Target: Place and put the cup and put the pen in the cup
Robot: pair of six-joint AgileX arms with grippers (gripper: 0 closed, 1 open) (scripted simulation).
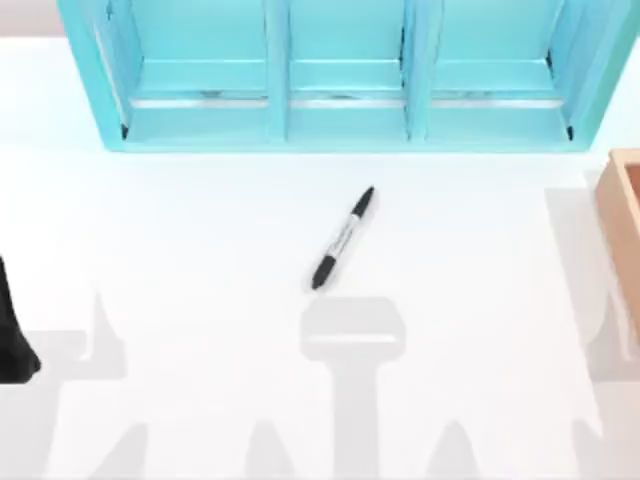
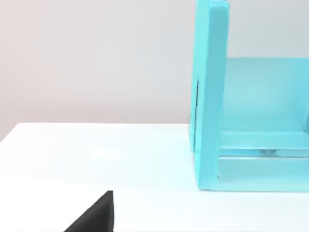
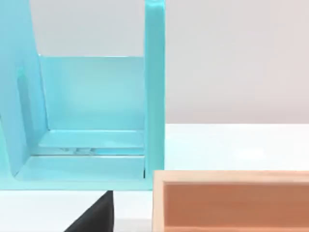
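The pen (image 1: 343, 238), a slim marker with black ends and a pale printed barrel, lies flat on the white table near the middle, slanting from near left to far right. The cup is out of view. My left arm is parked at the table's left edge, where a dark part of it (image 1: 15, 335) juts in, well left of the pen. A black corner of the left gripper (image 2: 96, 216) sits low in the left wrist view. A similar black corner of the right gripper (image 3: 95, 215) appears in the right wrist view, close to a wooden box.
A light blue shelf unit (image 1: 340, 110) with three open bays spans the back of the table. A wooden box (image 1: 625, 215) stands at the right edge. White table surface surrounds the pen on all sides.
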